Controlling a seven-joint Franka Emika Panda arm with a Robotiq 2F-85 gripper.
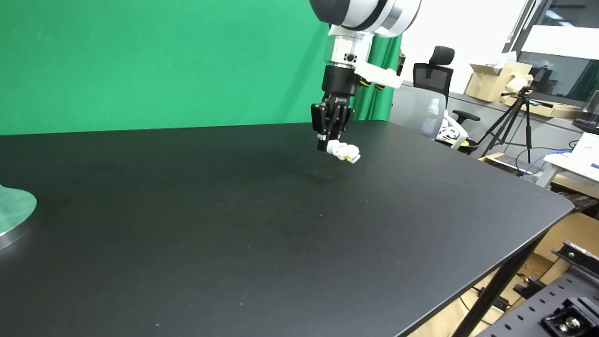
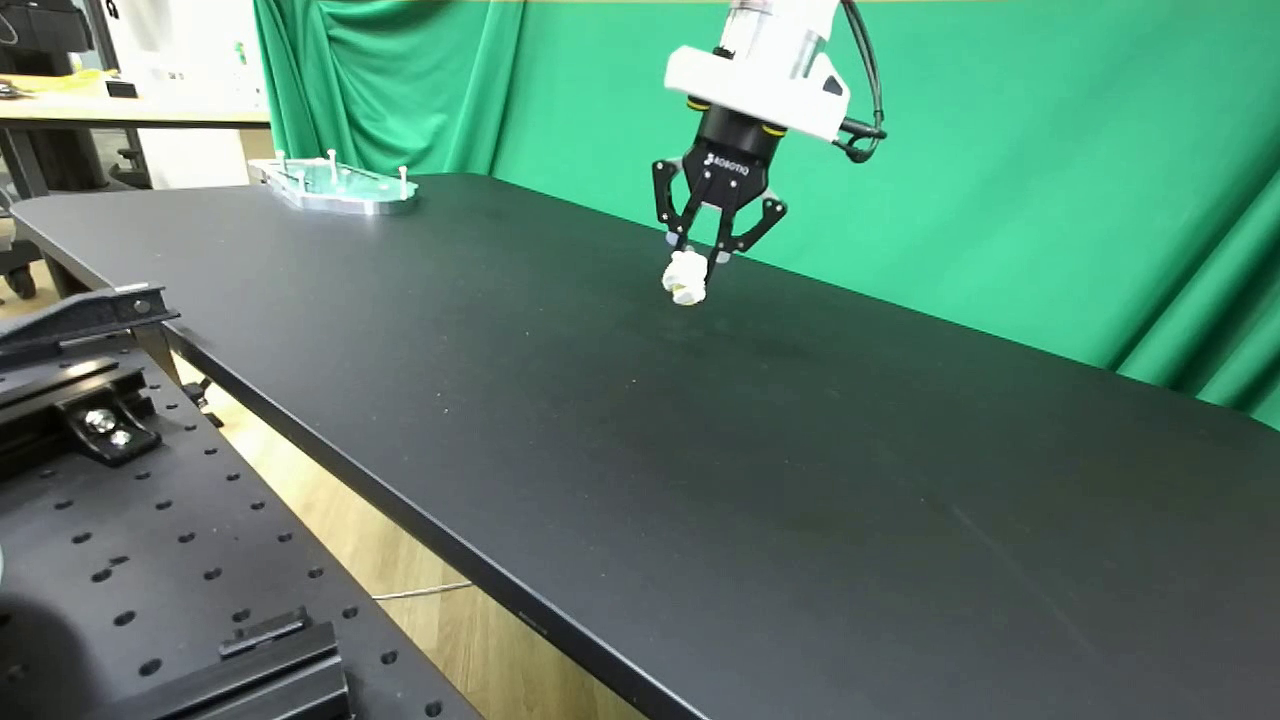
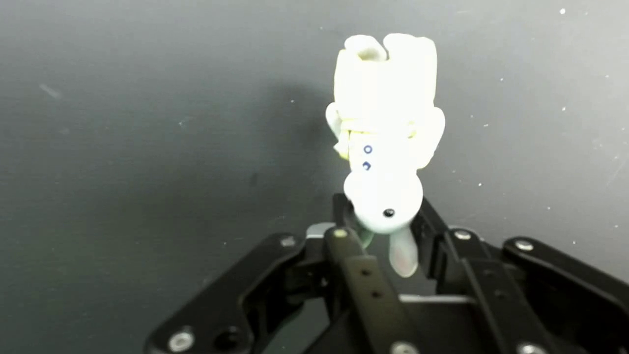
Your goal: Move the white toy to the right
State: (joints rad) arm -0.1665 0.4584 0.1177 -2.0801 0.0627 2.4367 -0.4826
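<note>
Toy (image 3: pixel 385 113) is gripped at one end by the fingers (image 3: pixel 432 223). It is held above the table (image 1: pixel 234 234), presumably for transfer.

**Materials and Surface Finish**

The tabletop (image 1: pixel 224 234) is matt and finely specked. The curtain (image 2: pixel 410 95) is cloth. The white toy (image 3: pixel 385 98) is smooth, apparently plastic. The gripper (image 3: pixel 383 206) carries shiny metal screw heads (image 3: pixel 181 341). The floor (image 2: pixel 470 640) is wood-grained.
</note>
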